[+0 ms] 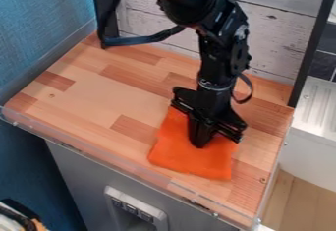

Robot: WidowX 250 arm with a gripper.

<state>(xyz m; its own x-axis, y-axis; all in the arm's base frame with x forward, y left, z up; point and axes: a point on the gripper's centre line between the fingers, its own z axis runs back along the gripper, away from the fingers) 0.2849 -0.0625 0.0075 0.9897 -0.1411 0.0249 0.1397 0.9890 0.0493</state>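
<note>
Presently, hand position: the black hand (199, 144) points downward over an orange cloth (190, 163), its tip at the cloth's upper surface.
Hand state: degree of opening cannot be told; whether it has hold of the cloth cannot be told either.
Arm: the black arm (213, 43) rises from the hand toward the far side; a loose black cable (143, 39) loops out to the camera's left of it.
Cloth: lies beneath the hand, mostly flat, extending from behind it to well in front, on the camera side.
Step in hand: judged to be contact with, or placement at, the cloth.
Next-move requirement: any move from this pose calls for establishing whether the cloth is held; sideways travel while in contact could drag or crease it.
Support: a wooden counter (92, 97) lies under the cloth and around the hand.
Behind hand: pale board panelling (282, 33).
Containers: a grey cabinet (85, 176) stands below the counter, on the camera side of the hand; its contents cannot be seen. Beyond the counter edge, to the camera's right of the hand, is a white ridged unit (318, 112); whether it is a container cannot be told.
</note>
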